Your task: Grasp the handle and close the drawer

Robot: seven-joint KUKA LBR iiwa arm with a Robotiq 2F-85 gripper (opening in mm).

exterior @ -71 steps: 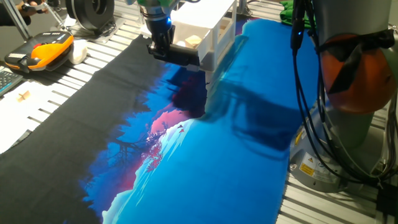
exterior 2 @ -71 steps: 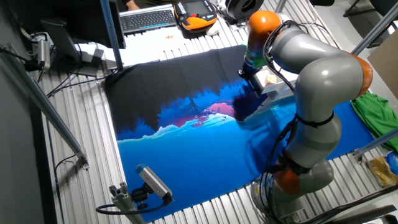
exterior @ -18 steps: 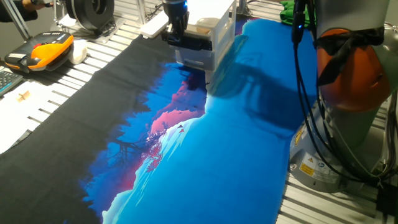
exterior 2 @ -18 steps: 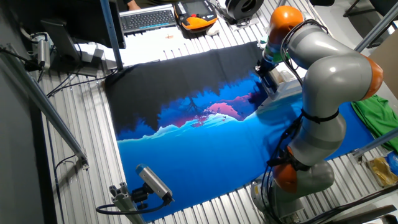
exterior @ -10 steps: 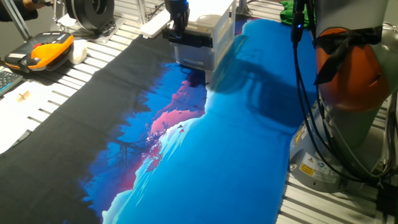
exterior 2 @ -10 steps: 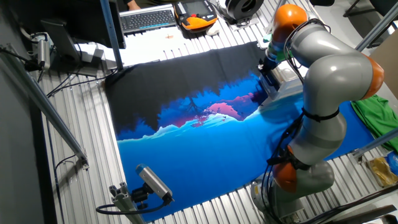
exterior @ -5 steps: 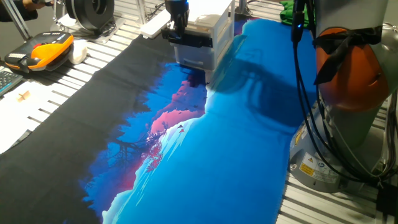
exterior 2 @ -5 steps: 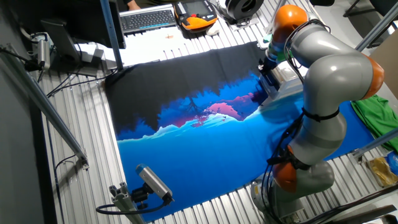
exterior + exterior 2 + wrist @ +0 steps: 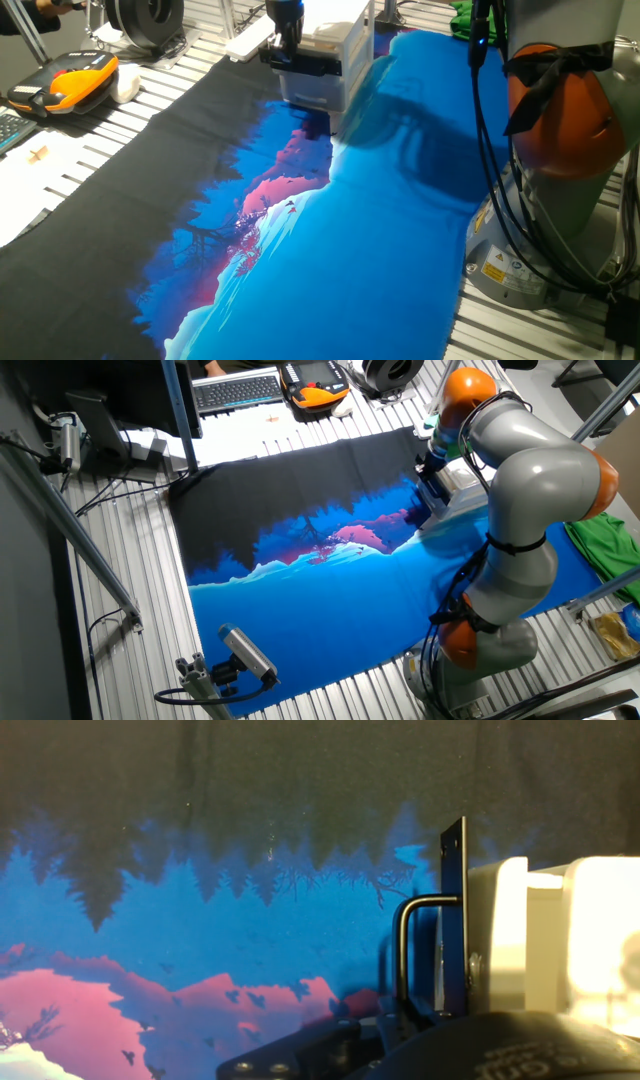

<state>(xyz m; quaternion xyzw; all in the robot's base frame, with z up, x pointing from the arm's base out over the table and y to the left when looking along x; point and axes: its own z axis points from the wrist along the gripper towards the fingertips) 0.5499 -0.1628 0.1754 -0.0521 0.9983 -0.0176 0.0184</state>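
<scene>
The small white drawer cabinet stands at the far end of the mat; it also shows in the other fixed view. Its top drawer is pushed almost fully in, with the dark front strip close to the cabinet face. The handle is a thin black bar bowed out from that strip. My gripper hangs straight down at the drawer front and looks shut on the handle. In the hand view the gripper meets the bar's lower end; the fingertips are hidden.
A blue, pink and black mat covers the table. An orange and black device and a black reel lie at the far left. A keyboard sits beyond the mat, a green cloth at the right. The arm's base stands at the right.
Since seven seconds ago the gripper has pushed the drawer from wide open into the cabinet. Over the last second nothing has visibly moved.
</scene>
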